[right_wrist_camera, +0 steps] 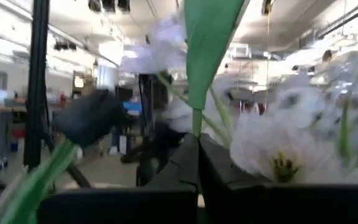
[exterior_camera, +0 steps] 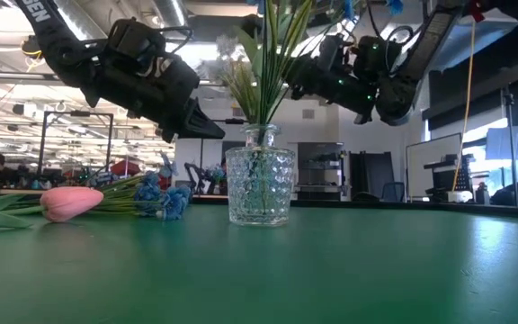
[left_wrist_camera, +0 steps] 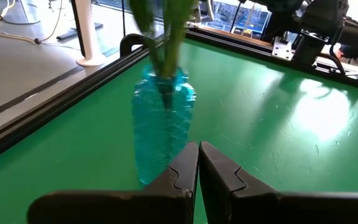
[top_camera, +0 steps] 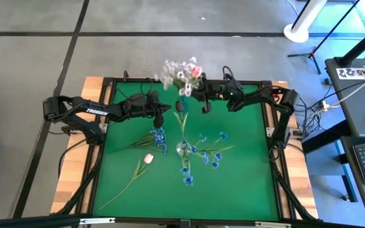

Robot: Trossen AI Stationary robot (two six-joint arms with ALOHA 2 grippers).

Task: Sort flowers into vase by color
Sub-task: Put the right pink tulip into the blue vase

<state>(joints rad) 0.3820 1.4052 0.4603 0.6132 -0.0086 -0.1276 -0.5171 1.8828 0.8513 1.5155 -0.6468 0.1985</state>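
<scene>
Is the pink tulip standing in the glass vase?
No, the pink tulip lies flat on the green table, beside the glass vase.

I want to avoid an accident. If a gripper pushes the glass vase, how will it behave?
The glass vase stands upright with tall stems in it, so it looks top-heavy and may tip if pushed high. Its patterned glass is probably heavy and breakable. It stands on a green mat, where a low push may slide it.
</scene>
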